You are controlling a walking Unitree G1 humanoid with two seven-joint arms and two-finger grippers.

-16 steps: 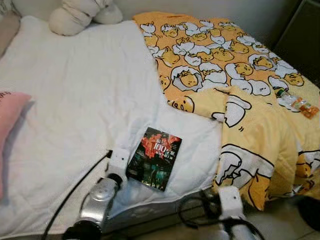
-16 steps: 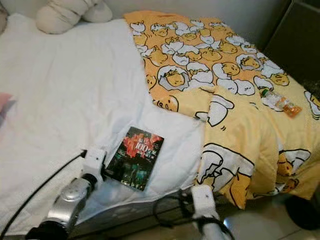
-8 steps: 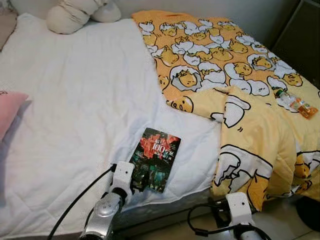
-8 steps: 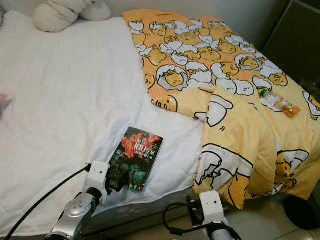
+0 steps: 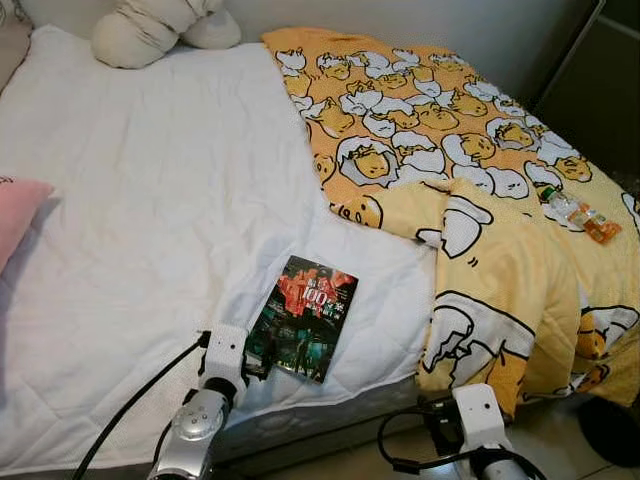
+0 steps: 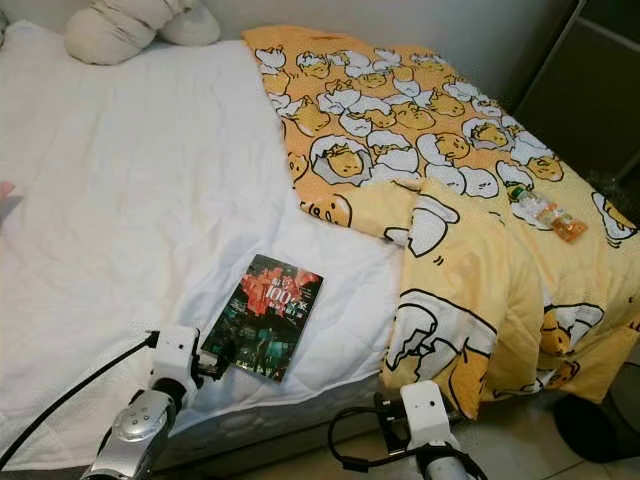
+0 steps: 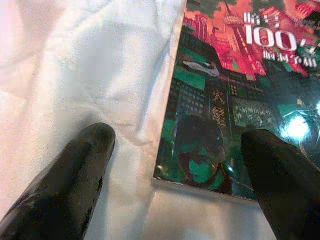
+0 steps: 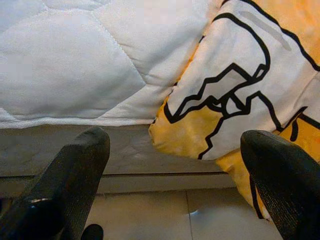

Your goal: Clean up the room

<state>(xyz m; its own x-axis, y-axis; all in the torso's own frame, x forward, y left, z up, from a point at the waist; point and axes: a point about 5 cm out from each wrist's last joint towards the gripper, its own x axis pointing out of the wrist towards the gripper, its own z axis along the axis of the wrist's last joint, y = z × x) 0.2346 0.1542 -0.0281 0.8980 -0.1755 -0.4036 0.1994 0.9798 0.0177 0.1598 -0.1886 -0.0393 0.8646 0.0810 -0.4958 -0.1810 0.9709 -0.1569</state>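
The glossy paperback book with a red-and-green city cover (image 5: pixel 303 317) lies flat on the white quilted bed (image 5: pixel 150 200), near its front edge and just beside the hanging fold of the yellow cartoon-print blanket (image 5: pixel 480 250). The left gripper (image 7: pixel 175 165) sits at the book's near corner, jaws apart: one finger rests on the sheet, the other over the cover. The right gripper (image 8: pixel 175 175) hangs low before the bed's side, jaws apart and empty, facing the blanket's drooping corner. A small plastic bottle with an orange label (image 5: pixel 580 212) lies on the blanket, well apart.
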